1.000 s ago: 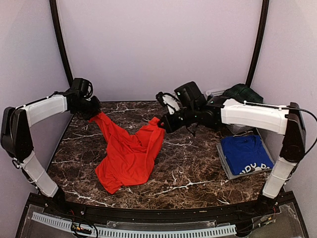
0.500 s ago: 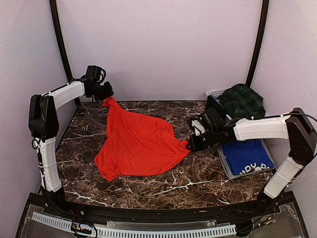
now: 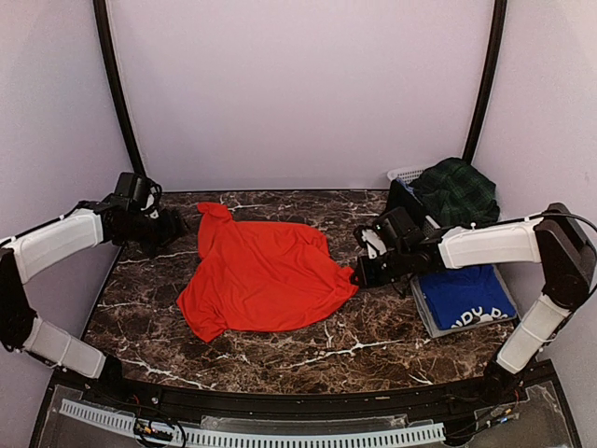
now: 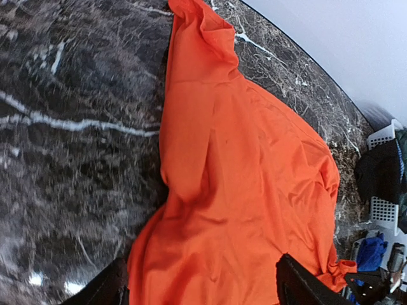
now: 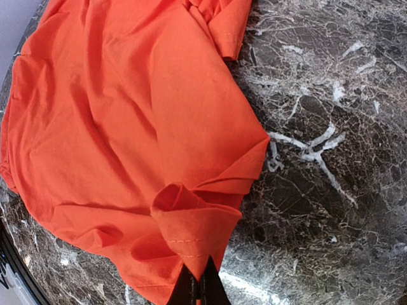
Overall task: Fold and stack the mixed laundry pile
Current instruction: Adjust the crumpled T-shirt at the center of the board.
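Note:
The red-orange T-shirt (image 3: pixel 261 280) lies spread on the marble table, with a bunched corner at the back left. My left gripper (image 3: pixel 175 227) hovers just left of that corner, open and holding nothing. In the left wrist view its fingertips (image 4: pixel 113 287) stand wide apart above the shirt (image 4: pixel 241 178). My right gripper (image 3: pixel 359 273) is shut on the shirt's right edge. The right wrist view shows the jaws (image 5: pixel 202 287) pinching a stitched hem of the shirt (image 5: pixel 127 114). A folded royal blue T-shirt (image 3: pixel 464 289) lies at the right. The green tartan skirt (image 3: pixel 457 191) sits behind it.
The blue T-shirt rests on a flat grey tray (image 3: pixel 425 320) at the table's right edge. A white slotted basket (image 3: pixel 404 175) holds the tartan skirt at the back right. Walls close in on the left, back and right.
My left gripper has opened, let go of the shirt's back-left corner and pulled away to the left and nearer. The corner has dropped onto the table. The right gripper keeps its hold.

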Available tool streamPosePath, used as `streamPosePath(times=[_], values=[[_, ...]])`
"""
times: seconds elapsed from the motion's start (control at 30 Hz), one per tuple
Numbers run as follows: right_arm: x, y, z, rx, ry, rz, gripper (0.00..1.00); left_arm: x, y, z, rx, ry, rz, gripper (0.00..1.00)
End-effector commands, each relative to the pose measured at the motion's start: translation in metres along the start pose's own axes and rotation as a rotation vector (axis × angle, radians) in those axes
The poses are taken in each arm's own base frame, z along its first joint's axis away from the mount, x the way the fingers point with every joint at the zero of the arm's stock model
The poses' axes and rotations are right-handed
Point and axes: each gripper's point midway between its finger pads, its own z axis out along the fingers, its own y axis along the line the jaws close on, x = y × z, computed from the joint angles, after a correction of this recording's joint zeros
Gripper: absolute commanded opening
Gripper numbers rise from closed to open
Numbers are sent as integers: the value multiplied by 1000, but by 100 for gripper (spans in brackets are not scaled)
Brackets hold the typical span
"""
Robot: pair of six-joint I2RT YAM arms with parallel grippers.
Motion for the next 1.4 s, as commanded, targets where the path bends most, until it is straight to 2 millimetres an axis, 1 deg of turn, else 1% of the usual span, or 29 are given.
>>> streamPosePath(times=[0.0,0.03,0.07,0.13,0.17,0.3,0.4,0.47,0.5,0.57,0.63,0.7,0.73,0.77,0.8,0.83,0.87,0.9,0.93,0.97,1.07,1.1,1.13,1.2,1.23,1.27,1.3,1.33,1.37], values=[[1,1,-1,-6,-7,0,0,60,29,-17,-48,89,-122,76],[-2,1,-2,-3,-13,-1,0,70,33,-18,-55,106,-129,74],[-4,1,-4,-2,-18,-1,0,87,44,-20,-71,127,-159,73],[-10,2,-7,-4,-29,-3,0,108,52,-24,-85,149,-186,68],[-13,3,-8,-6,-33,-5,0,117,52,-25,-92,161,-179,66],[-24,3,-10,-11,-46,-9,0,148,55,-26,-110,208,-187,64],[-29,0,-9,-8,-47,-10,0,167,60,-17,-132,257,-203,63],[-33,-3,-10,-10,-55,-4,0,173,61,-10,-135,275,-209,63],[-35,-5,-10,-12,-56,0,0,173,60,-6,-128,272,-214,62],[-40,-7,-12,-21,-63,7,0,178,64,3,-153,295,-219,61],[-44,-10,-16,-20,-72,11,0,179,63,11,-156,303,-220,58],[-49,-12,-21,-22,-80,11,0,176,60,16,-155,302,-215,47],[-51,-12,-24,-22,-84,9,0,174,60,16,-164,297,-211,29],[-52,-11,-27,-21,-87,7,0,167,53,15,-149,283,-198,21],[-53,-10,-31,-22,-90,2,0,164,53,12,-160,279,-189,6],[-54,-9,-35,-22,-94,-2,0,153,42,5,-130,250,-177,1],[-53,-8,-40,-24,-97,-5,0,150,44,-1,-146,240,-170,0],[-53,-6,-44,-28,-101,-8,0,136,34,-12,-113,189,-155,0],[-52,-5,-48,-33,-105,-10,0,133,36,-20,-128,181,-145,0],[-52,-3,-53,-38,-110,-12,0,116,28,-35,-106,112,-124,0],[-57,3,-64,-53,-135,-21,0,87,15,-70,-101,23,-74,0],[-60,4,-66,-56,-145,-25,0,79,14,-75,-104,7,-73,0],[-65,5,-67,-53,-151,-28,0,71,8,-81,-100,-2,-58,0],[-77,6,-68,-44,-168,-40,0,55,2,-82,-90,-20,-46,0],[-89,8,-70,-43,-189,-48,0,46,-1,-80,-67,-30,-58,0],[-97,7,-69,-39,-201,-54,0,41,-8,-75,-48,-11,-44,0],[-107,5,-68,-33,-215,-59,0,29,-9,-71,-35,-27,-56,0],[-118,0,-64,-19,-225,-55,0,21,-14,-63,-29,-13,-41,0],[-128,-9,-62,-7,-232,-44,0,3,-23,-64,-7,-49,-22,0]])
